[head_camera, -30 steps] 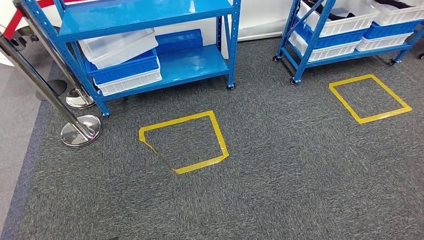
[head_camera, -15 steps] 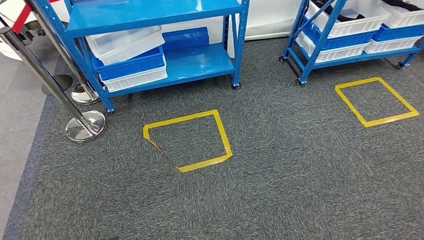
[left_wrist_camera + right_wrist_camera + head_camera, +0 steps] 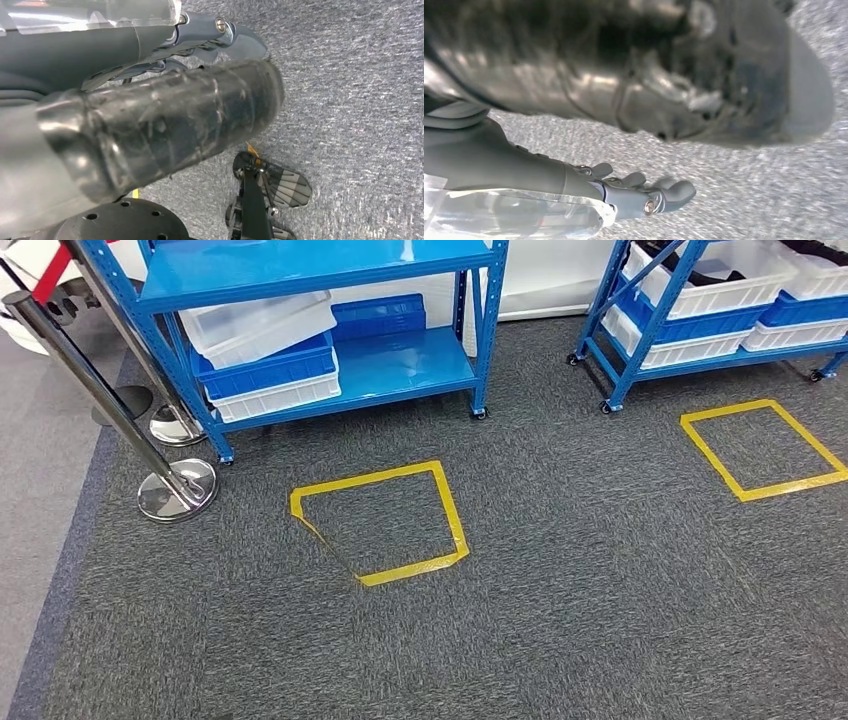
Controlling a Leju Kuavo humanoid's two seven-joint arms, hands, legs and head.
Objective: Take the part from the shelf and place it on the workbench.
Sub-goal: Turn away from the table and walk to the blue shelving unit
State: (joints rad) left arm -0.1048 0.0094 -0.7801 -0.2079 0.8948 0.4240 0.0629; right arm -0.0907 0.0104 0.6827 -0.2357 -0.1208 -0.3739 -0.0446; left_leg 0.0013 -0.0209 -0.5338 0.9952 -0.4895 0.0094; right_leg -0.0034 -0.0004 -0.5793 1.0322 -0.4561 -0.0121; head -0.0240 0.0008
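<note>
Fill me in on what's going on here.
Nothing is being handled yet. The head view looks down at grey carpet with a yellow tape square in front of a blue metal shelf rack holding stacked blue and white plastic bins. A second blue rack with bins stands to the right, behind another yellow tape square. The left hand and right hand hang over the carpet, holding nothing visible.
</note>
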